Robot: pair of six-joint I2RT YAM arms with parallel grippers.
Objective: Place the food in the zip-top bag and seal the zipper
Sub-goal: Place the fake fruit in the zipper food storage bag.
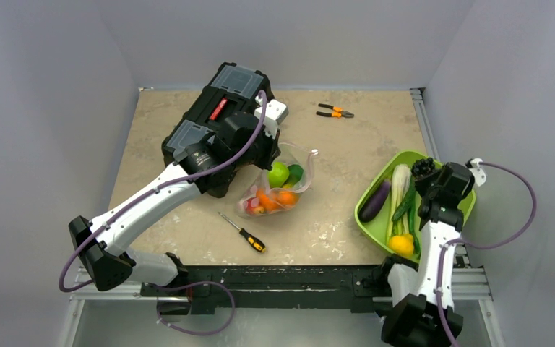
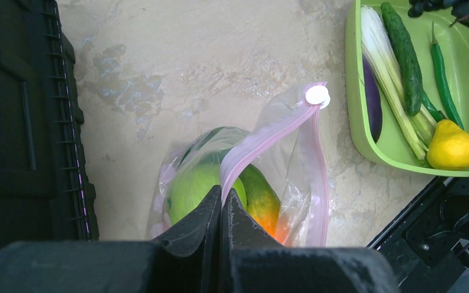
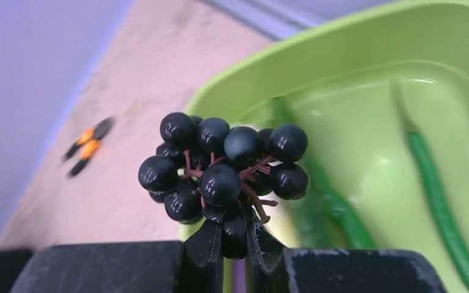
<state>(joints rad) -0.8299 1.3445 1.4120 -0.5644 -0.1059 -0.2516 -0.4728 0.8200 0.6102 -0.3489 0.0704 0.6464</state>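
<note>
Now left gripper (image 2: 221, 198) is clamping shut on the pink zipper (image 2: 269, 137), propping the part-filled bag (image 2: 293, 201) mid-table, while right gripper (image 3: 232, 235) is gripping black grapes (image 3: 223, 165) over the green bowl (image 3: 342, 73), needing a high carry into the bag mouth.

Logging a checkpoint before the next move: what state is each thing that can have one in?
zip-top bag: mouth open, partly filled
zipper: unsealed, one side pinched
left gripper: jaws shut on zipper
right gripper: jaws shut on grape bunch
toolbox: lid closed
</note>
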